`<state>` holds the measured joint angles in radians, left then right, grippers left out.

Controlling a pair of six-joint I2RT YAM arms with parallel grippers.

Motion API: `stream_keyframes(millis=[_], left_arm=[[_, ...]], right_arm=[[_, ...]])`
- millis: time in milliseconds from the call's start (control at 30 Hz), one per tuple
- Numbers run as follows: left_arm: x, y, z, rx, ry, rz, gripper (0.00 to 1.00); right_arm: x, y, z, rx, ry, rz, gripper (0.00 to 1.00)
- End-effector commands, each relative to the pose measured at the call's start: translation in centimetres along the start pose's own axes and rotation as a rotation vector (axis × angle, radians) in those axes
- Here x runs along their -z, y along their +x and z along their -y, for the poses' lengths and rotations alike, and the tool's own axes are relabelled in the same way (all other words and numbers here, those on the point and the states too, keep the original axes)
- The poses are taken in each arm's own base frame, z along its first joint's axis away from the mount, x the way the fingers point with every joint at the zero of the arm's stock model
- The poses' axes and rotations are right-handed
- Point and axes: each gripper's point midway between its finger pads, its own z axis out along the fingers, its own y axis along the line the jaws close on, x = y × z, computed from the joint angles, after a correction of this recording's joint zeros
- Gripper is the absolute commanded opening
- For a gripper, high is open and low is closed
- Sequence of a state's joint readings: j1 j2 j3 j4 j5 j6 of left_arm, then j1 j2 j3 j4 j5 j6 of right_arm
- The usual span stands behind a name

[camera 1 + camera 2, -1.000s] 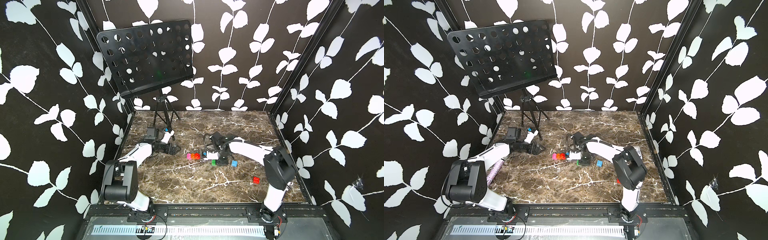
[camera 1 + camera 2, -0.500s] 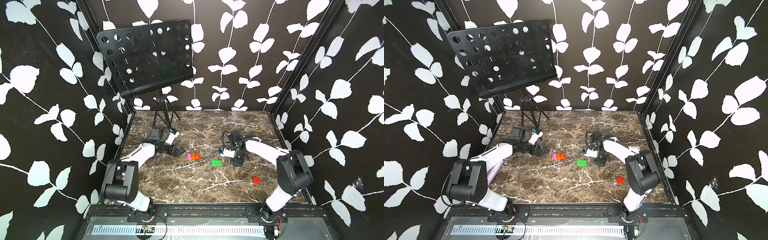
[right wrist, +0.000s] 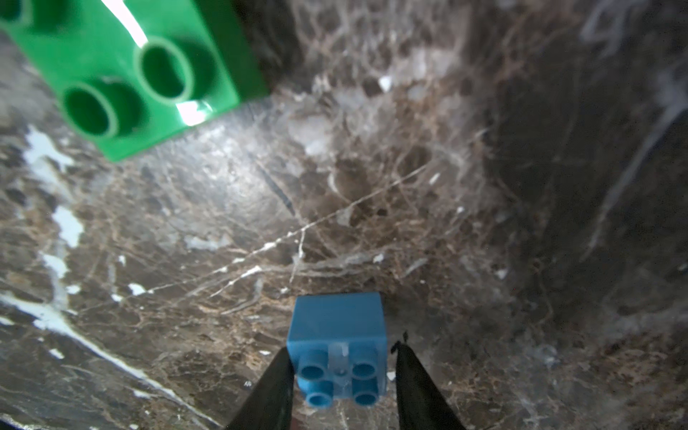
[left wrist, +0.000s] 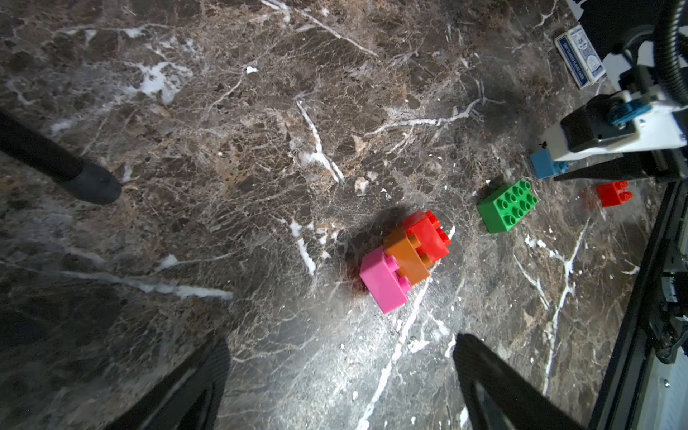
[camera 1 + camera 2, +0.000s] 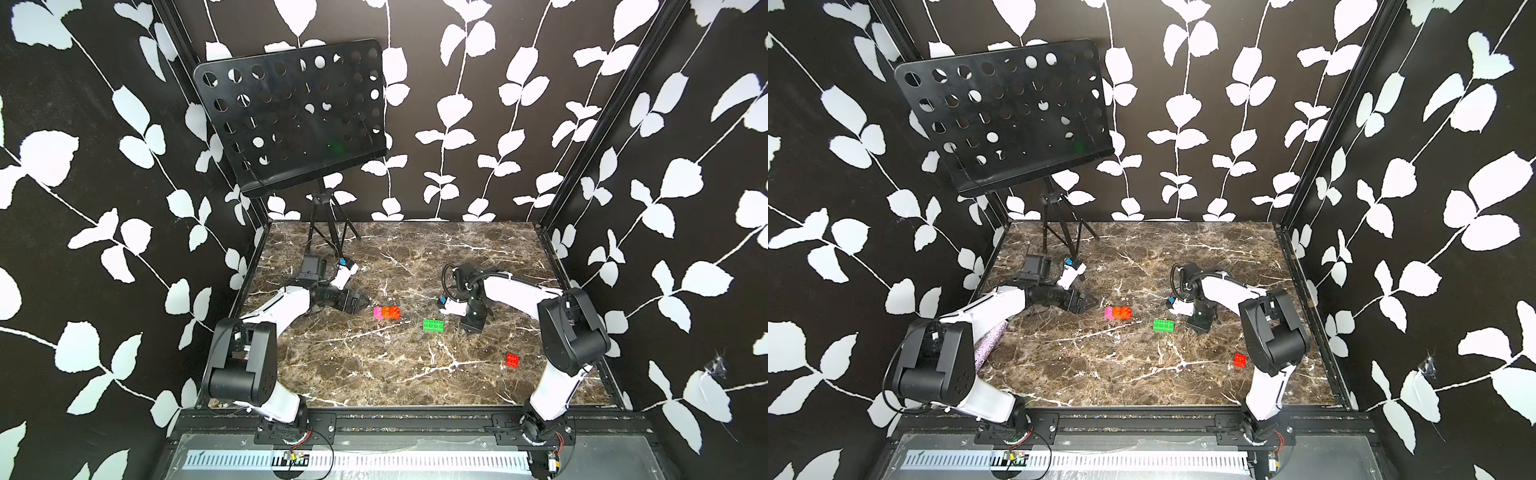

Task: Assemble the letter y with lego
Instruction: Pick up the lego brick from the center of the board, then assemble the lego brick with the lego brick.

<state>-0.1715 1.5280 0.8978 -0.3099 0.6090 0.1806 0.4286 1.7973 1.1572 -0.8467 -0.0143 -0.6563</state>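
Lego: pink-orange-red stack (image 4: 404,260) lies on marble table (image 5: 374,374), green brick (image 4: 508,206) near, red brick (image 5: 512,360) well apart.
Right gripper (image 3: 342,346): narrowed round blue brick (image 3: 337,324), one finger (image 3: 273,387) touching; firm clamp, can't tell.
Left gripper (image 4: 340,340): spread wide, empty, near stack.

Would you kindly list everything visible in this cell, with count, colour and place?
table: one, brown marble.
joined bricks: one cluster of three, pink, orange, red, mid-table.
green brick: one, green, apart from the cluster, toward the robot's right.
red brick: one, red, alone, front right.
blue brick: one, blue, between the fingers of the right end effector.
music stand: one, black, back left corner.
card box: one, blue and white, on the table, left wrist view only.
purple glittery object: one, purple, table's left edge.
left end effector: one, black, open, empty.
right end effector: one, black, straddling the blue brick; grip unclear.
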Motion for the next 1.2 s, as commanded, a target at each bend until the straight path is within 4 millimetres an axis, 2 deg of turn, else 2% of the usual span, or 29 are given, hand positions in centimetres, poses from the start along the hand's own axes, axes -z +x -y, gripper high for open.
stream_keyframes(millis=[0, 233, 333, 533, 667, 700, 767, 1000, 1067, 1167], left_arm=[[0.1, 0.3, 0.1, -0.006, 0.003, -0.012, 0.96], [0.0, 0.4, 0.1, -0.004, 0.005, -0.017, 0.96], [0.0, 0.3, 0.0, 0.0, 0.002, -0.014, 0.96], [0.4, -0.4, -1.4, 0.068, -0.045, 0.004, 0.97], [1.2, -1.2, -1.7, 0.133, -0.018, 0.051, 0.98], [1.3, -1.2, -1.7, 0.133, -0.013, 0.057, 0.98], [1.4, -1.2, -1.1, 0.113, 0.02, 0.071, 0.98], [2.3, -2.0, 3.6, 0.065, 0.291, 0.136, 0.97], [2.4, -2.0, 4.0, 0.062, 0.311, 0.141, 0.97], [2.1, -1.6, 3.4, 0.066, 0.278, 0.132, 0.97]], right_arm=[[0.2, -0.4, -0.2, -0.005, -0.03, 0.021, 0.39], [0.6, -1.2, -0.3, -0.005, -0.046, 0.062, 0.27], [1.4, -1.7, -0.2, -0.009, -0.041, 0.087, 0.23], [4.2, -4.3, -0.8, 0.108, 0.037, 0.137, 0.21], [5.3, -6.7, -2.0, 0.22, 0.064, 0.156, 0.21], [6.1, -8.0, -2.0, 0.246, 0.077, 0.181, 0.21], [6.3, -9.3, -2.5, 0.283, 0.078, 0.189, 0.21], [5.6, -12.5, -3.9, 0.36, 0.037, 0.176, 0.21], [5.4, -13.1, -4.4, 0.373, 0.023, 0.18, 0.21], [5.0, -13.6, -5.0, 0.384, 0.005, 0.179, 0.21]])
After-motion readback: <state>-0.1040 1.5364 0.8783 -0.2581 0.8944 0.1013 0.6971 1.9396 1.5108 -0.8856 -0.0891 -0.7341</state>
